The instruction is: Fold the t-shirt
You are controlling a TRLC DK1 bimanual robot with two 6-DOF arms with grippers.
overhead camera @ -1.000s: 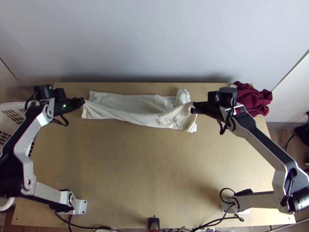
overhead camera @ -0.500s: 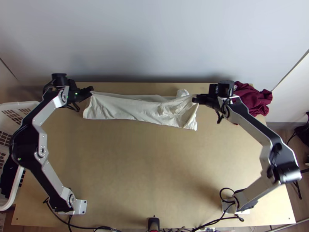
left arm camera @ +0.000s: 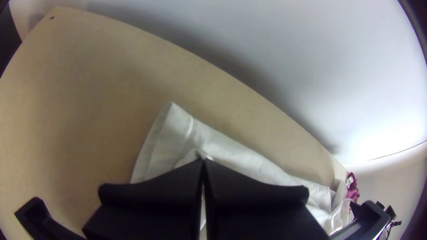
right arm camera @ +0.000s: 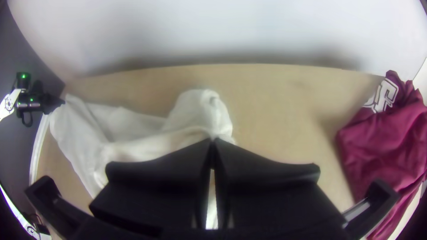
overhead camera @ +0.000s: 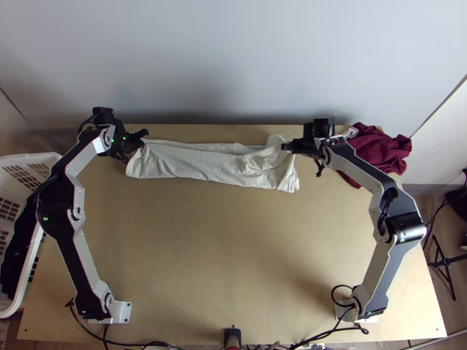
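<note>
Left hand (overhead camera: 145,135), upper left: clenched on one end of white T-shirt (overhead camera: 204,163). Right hand (overhead camera: 285,146), upper right of centre: clenched on the other end. Shirt a long, wrinkled strip across upper counter (overhead camera: 233,251). Maroon cloth (overhead camera: 379,149) bunched, upper right. White basket (overhead camera: 29,156), left edge.

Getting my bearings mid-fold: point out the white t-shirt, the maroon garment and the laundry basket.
White t-shirt (overhead camera: 198,164): top view, middle of the long strip of cloth.
Maroon garment (right arm camera: 382,144): right wrist view, plain folds beside its white print.
Laundry basket (overhead camera: 35,158): top view, far rim.
</note>
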